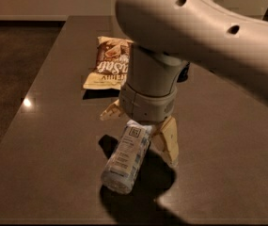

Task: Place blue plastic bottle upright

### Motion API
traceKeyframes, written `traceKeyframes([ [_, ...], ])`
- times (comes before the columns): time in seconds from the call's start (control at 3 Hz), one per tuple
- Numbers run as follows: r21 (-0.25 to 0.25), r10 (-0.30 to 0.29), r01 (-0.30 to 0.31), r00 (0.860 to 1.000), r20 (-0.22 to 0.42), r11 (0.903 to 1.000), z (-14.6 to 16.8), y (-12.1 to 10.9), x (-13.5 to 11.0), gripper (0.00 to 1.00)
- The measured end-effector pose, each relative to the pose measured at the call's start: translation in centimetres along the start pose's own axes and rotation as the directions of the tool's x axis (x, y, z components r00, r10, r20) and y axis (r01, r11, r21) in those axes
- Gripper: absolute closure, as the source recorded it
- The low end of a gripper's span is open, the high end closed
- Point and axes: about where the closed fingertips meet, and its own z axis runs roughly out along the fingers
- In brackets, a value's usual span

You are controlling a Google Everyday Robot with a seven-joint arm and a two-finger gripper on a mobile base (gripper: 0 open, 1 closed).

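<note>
The blue plastic bottle lies on its side on the dark table, its base toward the front edge and its cap end hidden under my wrist. Its whitish label with a small square logo faces up. My gripper hangs straight down over the bottle's upper part, open. One beige finger stands to the right of the bottle, the other to its left. The fingers straddle the bottle and are not closed on it.
A brown and yellow snack bag lies flat on the table behind the gripper. A dark object sits behind my arm, mostly hidden. The table's left edge borders a dark floor.
</note>
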Motion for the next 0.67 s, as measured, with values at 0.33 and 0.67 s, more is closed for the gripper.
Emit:
traceKeyframes([
  [0.33, -0.044, -0.060, 0.059, 0.998, -0.024, 0.9973, 0.75, 0.35, 0.29, 0.00],
  [0.67, -0.085, -0.091, 0.087, 0.995, -0.048, 0.9926, 1.02, 0.78, 1.12, 0.15],
])
